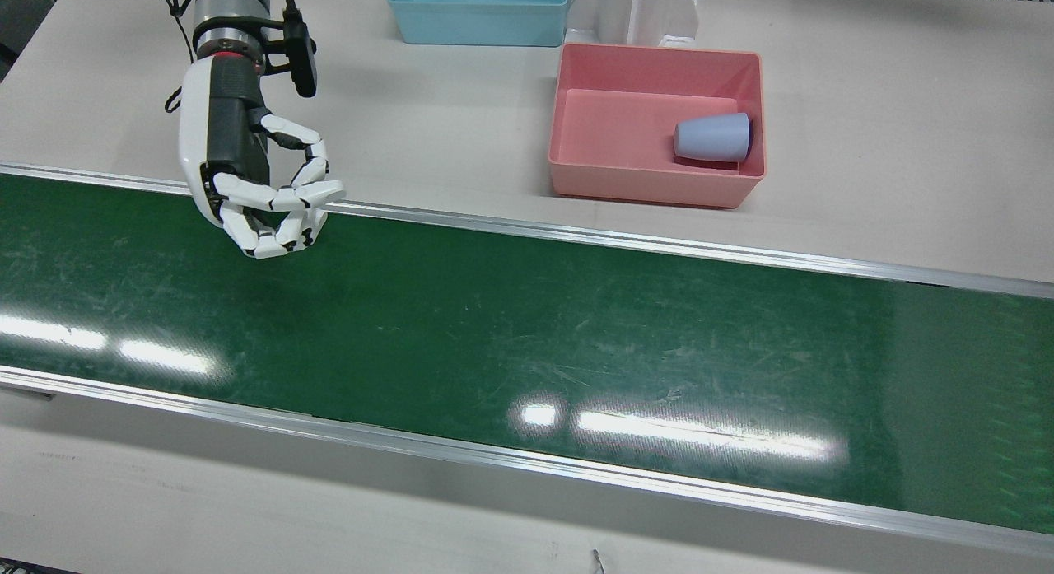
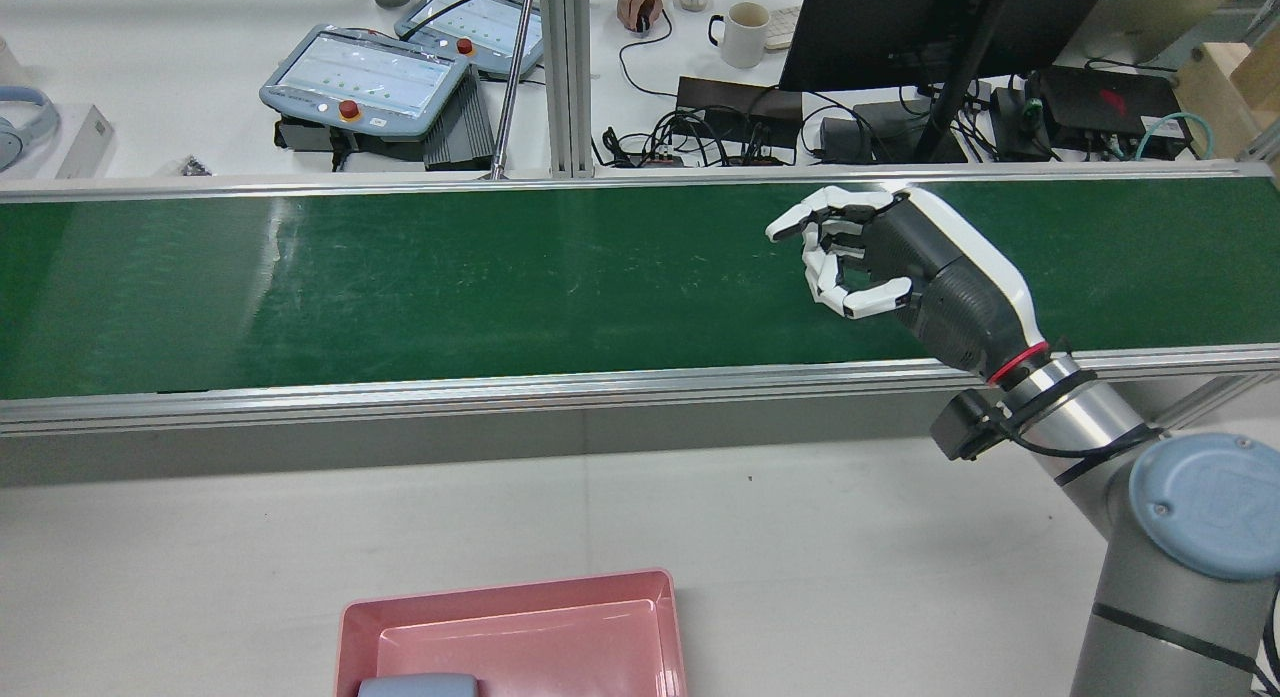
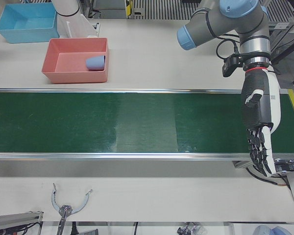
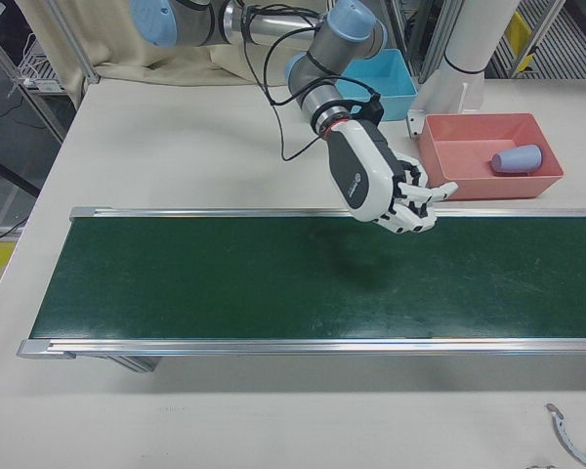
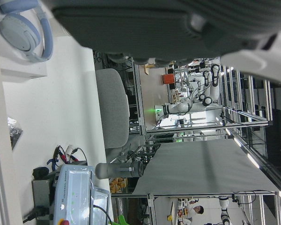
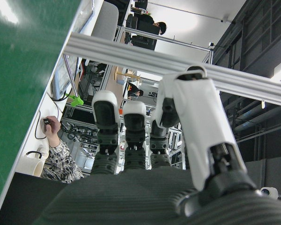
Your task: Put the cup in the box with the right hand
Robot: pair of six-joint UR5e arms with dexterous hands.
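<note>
Cup lies on its side in the pink box; my right hand hovers over the belt's edge, fingers curled, holding nothing

Front view, clock bearings taken from frame centre. Conveyor belt crosses the table side to side, through the centre. Box sits on the table at about 1 o'clock, behind the belt's far rail, apart from it. Cup lies on its side in the box — against the wall at the box's 3 o'clock. Second bin at 12 o'clock, behind the box and near it. Right hand at 10 o'clock, over the belt's far edge, well apart from the box. Left hand — over the opposite end of the belt, at its near rail.
</note>
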